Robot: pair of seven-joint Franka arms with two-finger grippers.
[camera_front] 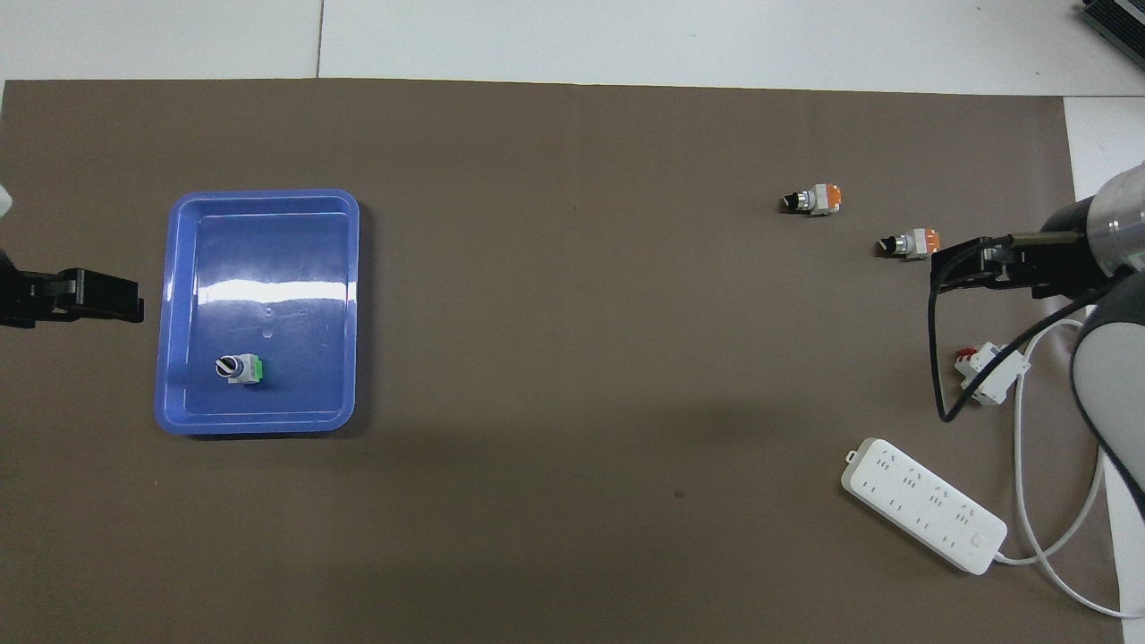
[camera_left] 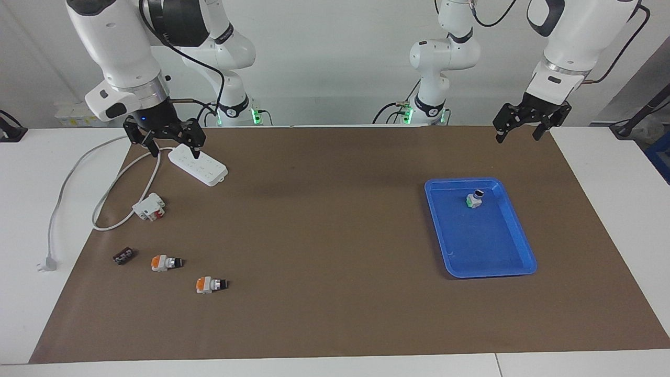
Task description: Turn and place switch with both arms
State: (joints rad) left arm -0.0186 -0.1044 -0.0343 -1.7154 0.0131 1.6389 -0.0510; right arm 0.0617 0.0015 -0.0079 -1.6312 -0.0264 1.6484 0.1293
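Switch (camera_left: 166, 262) with orange end lies sideways near the counter's right-arm end, a twin (camera_left: 210, 284) beside it, one already in the blue tray (camera_left: 523, 246). Right gripper (camera_left: 170, 142) hangs closest, jaws apart; left gripper (camera_left: 523, 124) likewise, empty. Overhead: switch (camera_front: 909, 242) sits just off the right gripper (camera_front: 971, 269), knob pointing toward the tray (camera_front: 259, 201).

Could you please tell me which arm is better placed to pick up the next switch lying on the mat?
Probably the right: its open pincer hangs at the loose switches' end. The left pincer, open, hangs near the blue tray.
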